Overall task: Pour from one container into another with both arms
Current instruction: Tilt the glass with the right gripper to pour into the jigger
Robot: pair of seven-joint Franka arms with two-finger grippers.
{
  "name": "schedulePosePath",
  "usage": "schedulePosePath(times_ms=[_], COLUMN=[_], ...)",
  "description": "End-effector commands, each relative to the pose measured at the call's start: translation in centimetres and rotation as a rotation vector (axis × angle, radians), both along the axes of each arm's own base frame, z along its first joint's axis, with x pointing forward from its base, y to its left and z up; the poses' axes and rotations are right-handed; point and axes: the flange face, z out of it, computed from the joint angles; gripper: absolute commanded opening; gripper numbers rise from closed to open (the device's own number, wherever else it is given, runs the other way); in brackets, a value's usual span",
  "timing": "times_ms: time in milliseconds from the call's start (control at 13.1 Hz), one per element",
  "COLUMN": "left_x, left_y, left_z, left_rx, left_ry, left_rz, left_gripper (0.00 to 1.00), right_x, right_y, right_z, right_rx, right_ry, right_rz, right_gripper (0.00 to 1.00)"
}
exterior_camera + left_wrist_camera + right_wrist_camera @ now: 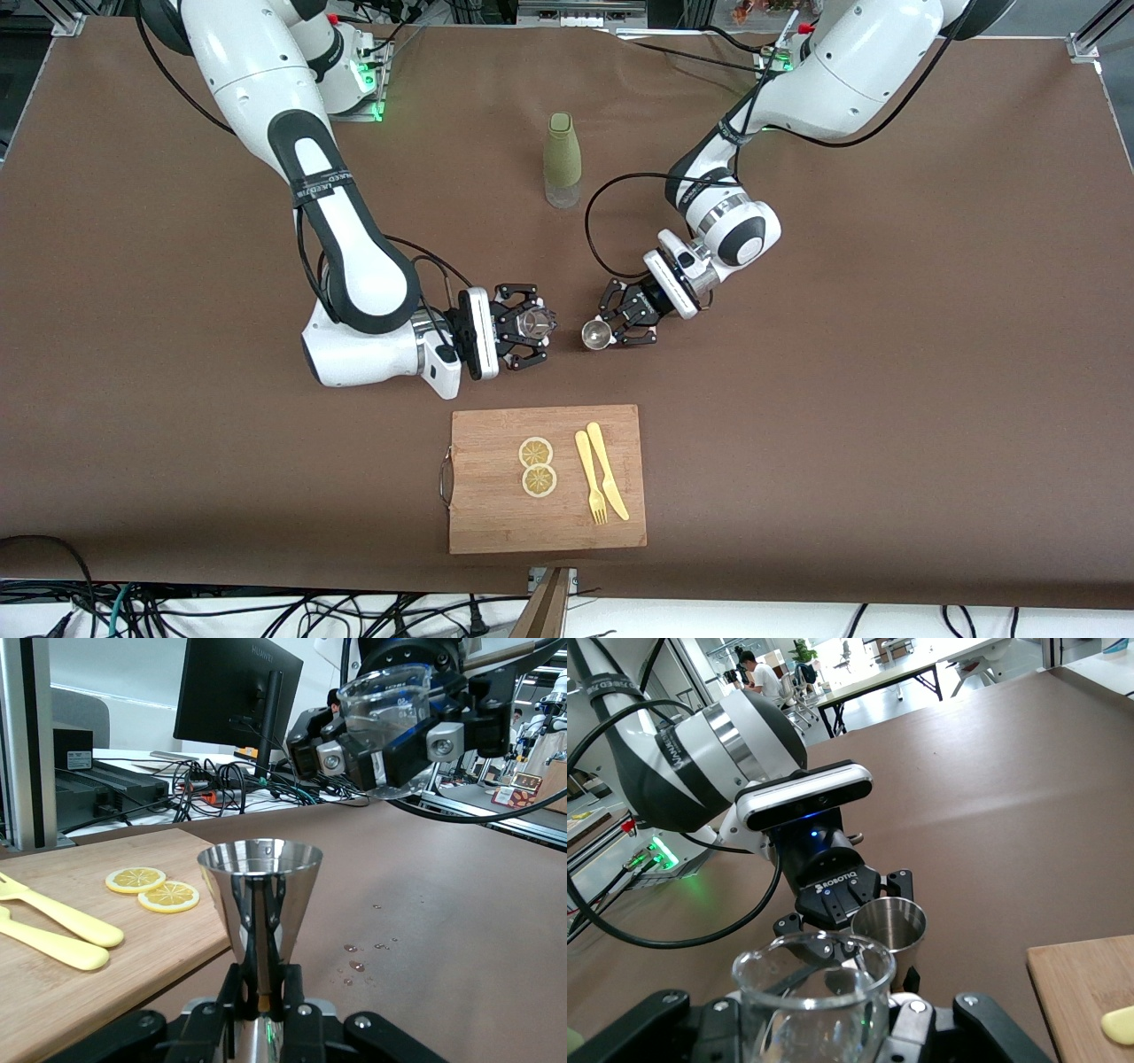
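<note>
My right gripper (532,326) is shut on a clear glass beaker (534,324), held well above the brown table. From the right wrist the beaker (811,997) fills the foreground between the fingers of the right gripper (815,1028). My left gripper (613,332) is shut on a small steel measuring cup (594,335), mouth up, a short gap from the beaker. The left wrist view shows the left gripper (263,985) clamped on the waist of the cup (260,890), with the beaker (388,700) higher up in the right gripper (390,749). The cup (888,926) also appears in the right wrist view.
A green bottle (562,159) stands farther from the front camera than both grippers. A wooden cutting board (496,518) lies nearer to it, carrying two lemon slices (537,466), a yellow fork (589,489) and knife (608,483). Water drops (358,964) dot the table by the cup.
</note>
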Motion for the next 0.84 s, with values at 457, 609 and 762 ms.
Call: schedulePosePath(times_ms=[457, 609, 762], left_x=[-1.9, -2.0, -2.0], left_y=[-4.4, -4.4, -4.4], left_z=[-0.6, -0.9, -1.0], left_rx=[0.173, 0.180, 0.180], left_ry=[-0.201, -0.202, -0.201], left_rz=[0.062, 0.065, 0.065], left_gripper=[0.00, 0.00, 0.00], right_x=[0.9, 0.7, 0.6], right_y=[3.4, 4.4, 4.6], right_z=[3.5, 3.6, 3.5], right_rx=[-0.171, -0.199, -0.225], right_ry=[-0.044, -0.091, -0.118], right_rz=[-0.100, -0.118, -0.113], right_gripper=[0.09, 0.09, 0.09])
